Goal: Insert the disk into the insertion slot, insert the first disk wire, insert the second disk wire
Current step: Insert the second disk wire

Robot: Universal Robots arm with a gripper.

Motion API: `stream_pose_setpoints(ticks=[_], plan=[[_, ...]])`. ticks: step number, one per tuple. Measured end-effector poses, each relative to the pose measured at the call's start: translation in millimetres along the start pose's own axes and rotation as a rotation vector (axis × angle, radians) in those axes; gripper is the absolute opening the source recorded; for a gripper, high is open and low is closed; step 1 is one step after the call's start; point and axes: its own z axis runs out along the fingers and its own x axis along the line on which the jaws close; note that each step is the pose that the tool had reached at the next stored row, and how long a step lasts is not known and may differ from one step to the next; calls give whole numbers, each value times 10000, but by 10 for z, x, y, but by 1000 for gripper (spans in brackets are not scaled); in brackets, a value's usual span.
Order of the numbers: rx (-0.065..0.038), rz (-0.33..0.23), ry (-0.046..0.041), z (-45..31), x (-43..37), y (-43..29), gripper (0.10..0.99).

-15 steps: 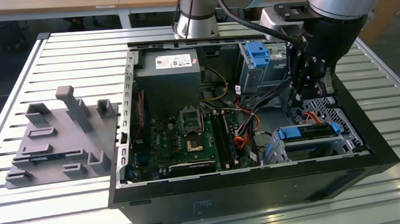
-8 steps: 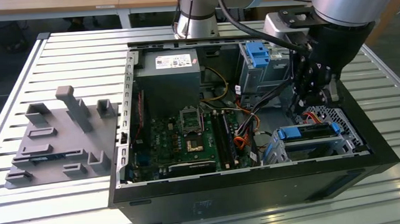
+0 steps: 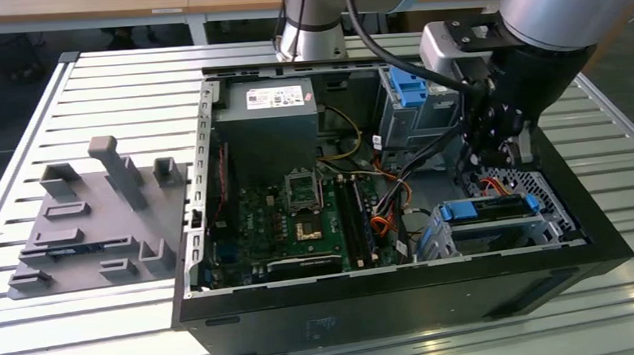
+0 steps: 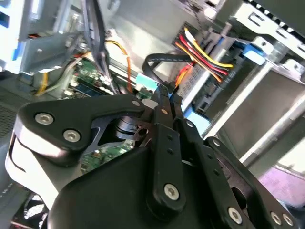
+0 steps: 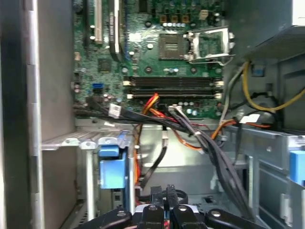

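Claw: your claw (image 4: pixel 164 102) had its fingers pinched together on a black wire (image 4: pixel 159 59).
Disk: the disk (image 3: pixel 493 209) already sat in the slot (image 3: pixel 456 235), just ahead of your fingertips.
Handling: you likely had a limp cable and a stiff, delicate plug; grip the plug body.
Views: the exterior view showed the whole computer case (image 3: pixel 410 290); the second wrist view showed the grip itself.

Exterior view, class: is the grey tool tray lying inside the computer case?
No, the grey tool tray lies on the slatted table, outside the computer case.
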Motion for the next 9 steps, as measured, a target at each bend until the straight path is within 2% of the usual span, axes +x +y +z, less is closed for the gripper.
stream_pose_setpoints(ticks=[1, 4, 9], plan=[[-1, 3, -66, 1, 7, 0, 149], [-3, 3, -70, 2, 39, -2, 149], [-3, 3, -71, -5, 148, -6, 149]])
